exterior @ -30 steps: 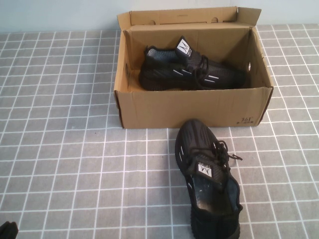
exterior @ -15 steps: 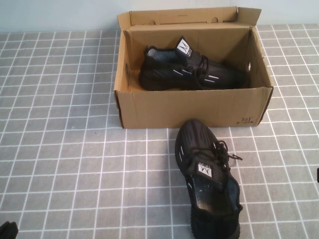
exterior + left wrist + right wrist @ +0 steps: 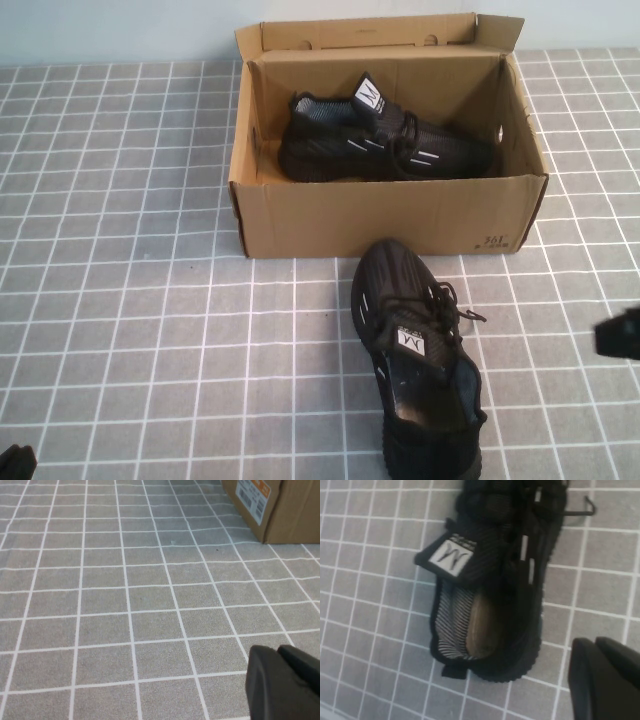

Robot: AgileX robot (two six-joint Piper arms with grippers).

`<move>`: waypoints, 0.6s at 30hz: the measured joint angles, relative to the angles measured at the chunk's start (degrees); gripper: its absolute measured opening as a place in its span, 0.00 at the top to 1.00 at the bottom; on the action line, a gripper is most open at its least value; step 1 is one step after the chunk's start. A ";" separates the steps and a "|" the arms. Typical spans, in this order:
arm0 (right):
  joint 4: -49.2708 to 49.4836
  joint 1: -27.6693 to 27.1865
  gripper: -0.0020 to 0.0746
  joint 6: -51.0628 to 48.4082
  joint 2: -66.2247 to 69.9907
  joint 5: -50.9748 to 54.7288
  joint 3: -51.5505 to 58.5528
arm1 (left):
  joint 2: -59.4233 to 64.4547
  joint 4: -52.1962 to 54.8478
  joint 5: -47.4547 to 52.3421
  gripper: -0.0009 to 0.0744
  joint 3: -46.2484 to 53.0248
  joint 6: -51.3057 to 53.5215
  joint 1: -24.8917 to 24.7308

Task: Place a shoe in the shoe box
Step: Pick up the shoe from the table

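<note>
Grey tiled tabletop point(image 3: 130, 300) with white grid lines fills the scene; shoe box point(image 3: 390, 215) of brown cardboard sits at the far middle, flaps upright, small black print at its lower front right corner; one black sneaker, the mate point(image 3: 385, 140), already lies inside along the back wall, toe toward the robot's right, tongue tag up; the shoe point(image 3: 412, 350) stands on the table just in front of the box, toe pointing at the box's front wall, heel toward the robot, white tongue tag up, laces loose with one end trailing to the right; right gripper point(image 3: 620, 335) shows only as a dark blurred shape at the right edge of the high view, level with the shoe and apart from it; in the right wrist view the shoe's opening and tan insole are plain, the gripper body point(image 3: 605, 680) beside the heel, not touching; its fingers are closed; left gripper point(image 3: 15, 465) sits at the near left corner, well away from both shoes, looks parked; its wrist view shows bare tiles and a box corner point(image 3: 272, 505), fingers are closed too; risks as I judge: a grasp on soft knit collar could slip or fold; loose lace could snag; front wall is close to the toe, so a low lift could push the box; landing on the mate could leave the shoe tilted.
</note>
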 joint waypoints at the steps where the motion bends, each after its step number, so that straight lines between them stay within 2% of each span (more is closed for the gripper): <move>1: 0.00 1.27 0.99 0.00 1.10 0.00 -1.08 | 0.00 0.00 0.00 0.99 0.00 0.00 0.00; 6: -2.89 7.99 0.99 -0.03 6.68 0.00 -6.86 | 0.00 0.00 0.00 0.99 0.00 0.00 0.00; 12: -9.05 18.89 0.99 -0.25 15.44 0.72 -15.18 | 0.00 0.00 0.00 0.99 0.00 0.00 0.00; 18: -14.77 29.86 0.99 -6.56 24.46 4.62 -25.05 | 0.00 0.00 0.00 0.99 0.00 0.00 0.00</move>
